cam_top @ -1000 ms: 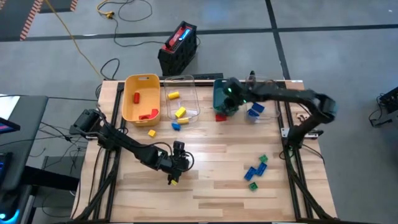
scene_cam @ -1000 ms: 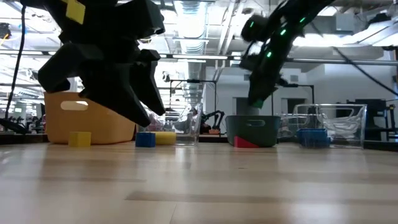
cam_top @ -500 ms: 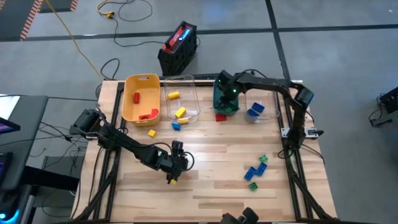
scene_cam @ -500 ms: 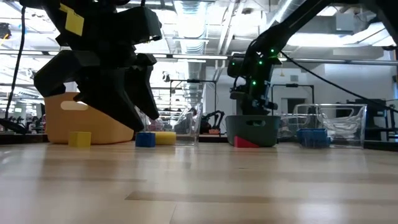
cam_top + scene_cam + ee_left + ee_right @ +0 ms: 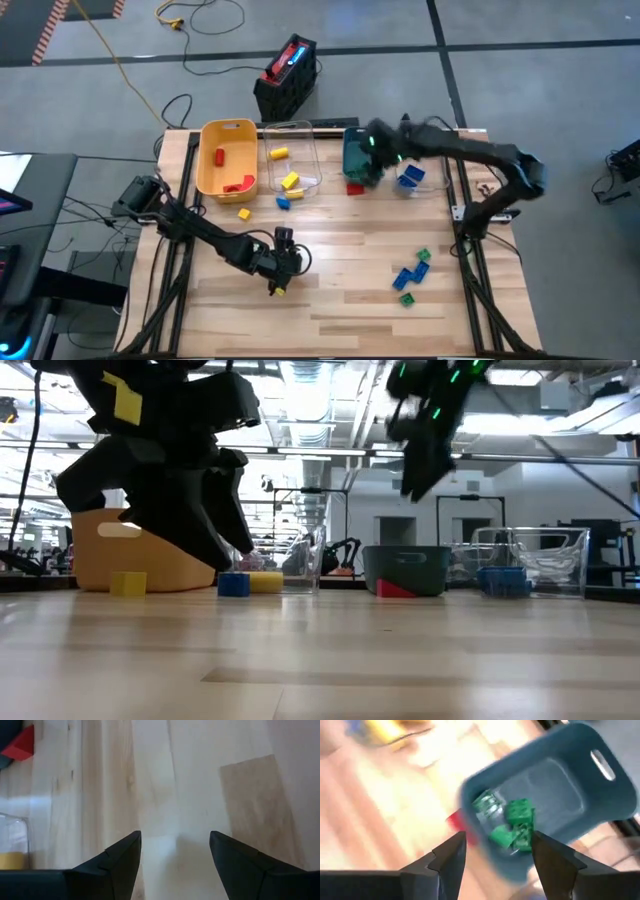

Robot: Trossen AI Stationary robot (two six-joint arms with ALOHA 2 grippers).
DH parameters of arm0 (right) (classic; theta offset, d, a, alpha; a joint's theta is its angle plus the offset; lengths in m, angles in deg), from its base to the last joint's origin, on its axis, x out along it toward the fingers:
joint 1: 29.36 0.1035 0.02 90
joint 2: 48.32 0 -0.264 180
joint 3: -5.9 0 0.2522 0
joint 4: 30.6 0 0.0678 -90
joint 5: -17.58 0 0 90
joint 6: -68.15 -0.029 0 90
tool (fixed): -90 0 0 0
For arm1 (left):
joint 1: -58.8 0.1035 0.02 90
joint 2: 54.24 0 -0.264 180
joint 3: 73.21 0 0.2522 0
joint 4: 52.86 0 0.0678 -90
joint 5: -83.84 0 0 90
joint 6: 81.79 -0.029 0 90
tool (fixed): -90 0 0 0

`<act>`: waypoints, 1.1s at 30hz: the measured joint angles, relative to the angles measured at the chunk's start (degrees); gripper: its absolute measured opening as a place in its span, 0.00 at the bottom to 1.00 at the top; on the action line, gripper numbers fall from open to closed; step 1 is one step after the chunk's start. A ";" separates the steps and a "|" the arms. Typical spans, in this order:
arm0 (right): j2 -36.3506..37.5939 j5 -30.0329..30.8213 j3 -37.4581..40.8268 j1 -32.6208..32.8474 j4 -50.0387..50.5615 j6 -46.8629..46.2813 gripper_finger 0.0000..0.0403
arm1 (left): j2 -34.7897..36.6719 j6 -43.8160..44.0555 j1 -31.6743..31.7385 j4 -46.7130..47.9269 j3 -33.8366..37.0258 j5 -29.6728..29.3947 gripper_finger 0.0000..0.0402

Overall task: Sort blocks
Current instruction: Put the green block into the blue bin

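Note:
My right gripper (image 5: 497,855) hangs open over the teal bin (image 5: 352,150), in which green blocks (image 5: 509,824) lie. It shows blurred in the high view (image 5: 372,160) and well above the bin in the low view (image 5: 415,485). A red block (image 5: 353,187) rests on the table against the bin's near side. My left gripper (image 5: 175,850) stands open over bare wood at the table's near middle (image 5: 287,242), with nothing between its fingers. Green and blue blocks (image 5: 410,272) lie loose at the near right. A yellow block (image 5: 244,213) and a blue block (image 5: 283,202) lie near the bins.
Along the far edge stand a yellow bin (image 5: 228,130) holding red blocks, a clear bin (image 5: 300,135) holding yellow blocks, and a second clear bin (image 5: 425,165) holding blue blocks. The wood between the two arms lies bare.
My right gripper has dipped down to the teal bin's rim and then risen well above it, moving fast. My left arm has kept still.

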 joint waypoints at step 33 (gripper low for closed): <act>5.32 5.07 22.15 65.07 19.12 -79.90 0.58 | 0.00 1.05 -2.29 -0.17 -3.91 1.05 0.57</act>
